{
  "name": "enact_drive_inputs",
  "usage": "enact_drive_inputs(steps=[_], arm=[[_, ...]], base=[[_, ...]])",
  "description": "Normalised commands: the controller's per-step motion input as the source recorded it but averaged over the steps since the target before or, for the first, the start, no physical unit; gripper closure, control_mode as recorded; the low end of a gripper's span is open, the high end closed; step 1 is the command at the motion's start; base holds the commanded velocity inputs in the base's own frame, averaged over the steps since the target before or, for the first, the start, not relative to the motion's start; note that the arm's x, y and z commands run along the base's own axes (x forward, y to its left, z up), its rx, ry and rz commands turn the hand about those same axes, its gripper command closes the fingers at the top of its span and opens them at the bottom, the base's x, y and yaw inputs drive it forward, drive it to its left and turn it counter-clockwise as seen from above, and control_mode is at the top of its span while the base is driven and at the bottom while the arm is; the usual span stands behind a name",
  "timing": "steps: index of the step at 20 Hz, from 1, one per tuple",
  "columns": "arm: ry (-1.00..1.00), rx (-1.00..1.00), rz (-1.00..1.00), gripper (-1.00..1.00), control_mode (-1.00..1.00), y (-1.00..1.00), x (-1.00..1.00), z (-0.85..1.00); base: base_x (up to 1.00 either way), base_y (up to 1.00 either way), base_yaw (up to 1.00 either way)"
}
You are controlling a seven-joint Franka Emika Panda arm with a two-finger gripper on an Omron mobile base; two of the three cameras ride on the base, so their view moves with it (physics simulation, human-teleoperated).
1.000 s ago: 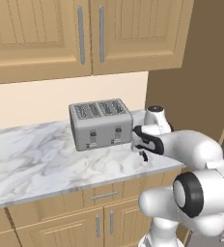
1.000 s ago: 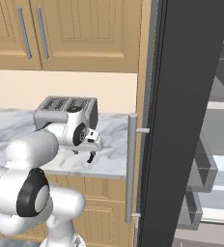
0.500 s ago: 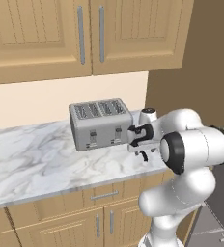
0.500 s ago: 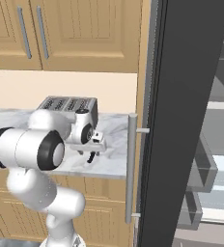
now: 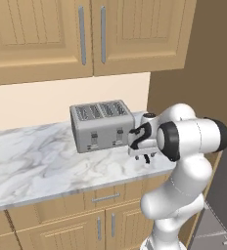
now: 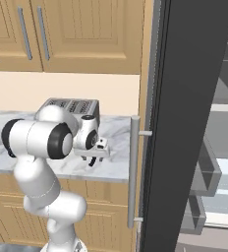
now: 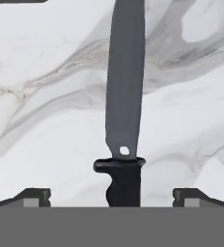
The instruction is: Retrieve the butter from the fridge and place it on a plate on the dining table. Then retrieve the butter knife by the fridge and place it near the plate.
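The butter knife [image 7: 125, 87] lies flat on the marble counter [image 5: 32, 161], dark blade pointing away and black handle toward the hand. My gripper [image 7: 113, 197] hangs open just above the knife, a fingertip [image 7: 34, 195] on each side of the handle and well apart from it. From the base cameras, the gripper [image 5: 145, 157] [image 6: 92, 160] points down at the counter, just right of the toaster. The fridge [image 6: 194, 123] stands at the right with its door swung open. The butter, the plate and the dining table are out of view.
A silver four-slot toaster [image 5: 102, 126] [image 6: 69, 107] stands on the counter close to the hand. Wooden wall cabinets [image 5: 86, 34] hang above. The fridge door's bar handle [image 6: 134, 167] is right of the arm, with grey shelves and bins [image 6: 209, 172] beyond.
The arm has folded up, its elbow rising, and the hand has dropped a little toward the counter beside the toaster. The jaws stayed open.
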Motion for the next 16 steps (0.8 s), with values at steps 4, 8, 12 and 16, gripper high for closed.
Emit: enact_drive_inputs(steps=[4, 8, 12, 16], arm=[[0.01, 0.01, 0.0, -1.0, -1.0, -0.08, 0.0, -0.34], [0.05, 0.0, 0.0, 1.0, -1.0, -0.01, 0.0, -0.48], [0.12, 0.0, 0.0, 1.0, -1.0, 0.0, 0.0, -0.3], [0.07, 0.0, 0.0, 1.0, -1.0, -0.02, 0.0, -0.27]], base=[[0.0, 0.0, 0.0], [0.0, 0.0, 0.0], [0.0, 0.0, 0.0], [0.0, 0.0, 0.0]])
